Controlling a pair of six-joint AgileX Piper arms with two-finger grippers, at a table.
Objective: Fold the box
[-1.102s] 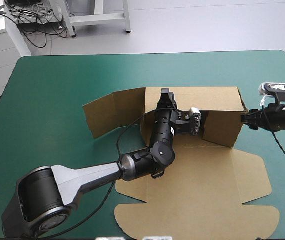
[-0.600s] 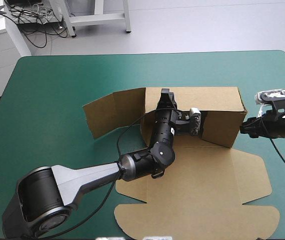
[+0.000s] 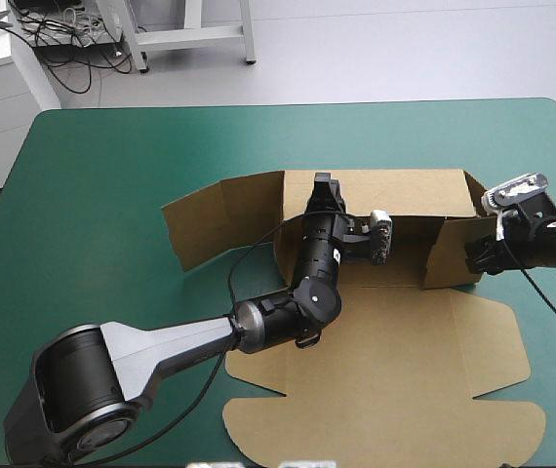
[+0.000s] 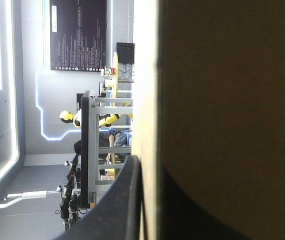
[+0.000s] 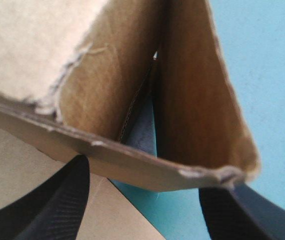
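Observation:
The brown box (image 3: 385,331) lies mid-table with its lid flat toward the near edge and its back wall (image 3: 395,192) raised. My left gripper (image 3: 323,187) sits over the top edge of that wall. In the left wrist view the board (image 4: 232,100) fills the space beside one black finger (image 4: 112,200), so the gripper is shut on it. My right gripper (image 3: 475,255) is at the box's right end, against the short side flap (image 3: 454,249), which leans inward. In the right wrist view its fingers (image 5: 62,200) stand wide apart, and the flap's edge (image 5: 192,100) runs across between them.
The box's left side flap (image 3: 210,219) stands angled out to the left over the teal-green cover (image 3: 93,175). The lid's rounded tabs (image 3: 385,419) reach close to the table's near edge. My left arm lies across the lid's left part.
My right gripper has moved in toward the box and slightly nearer. The right side flap has shifted outward. The left arm has stayed where it was.

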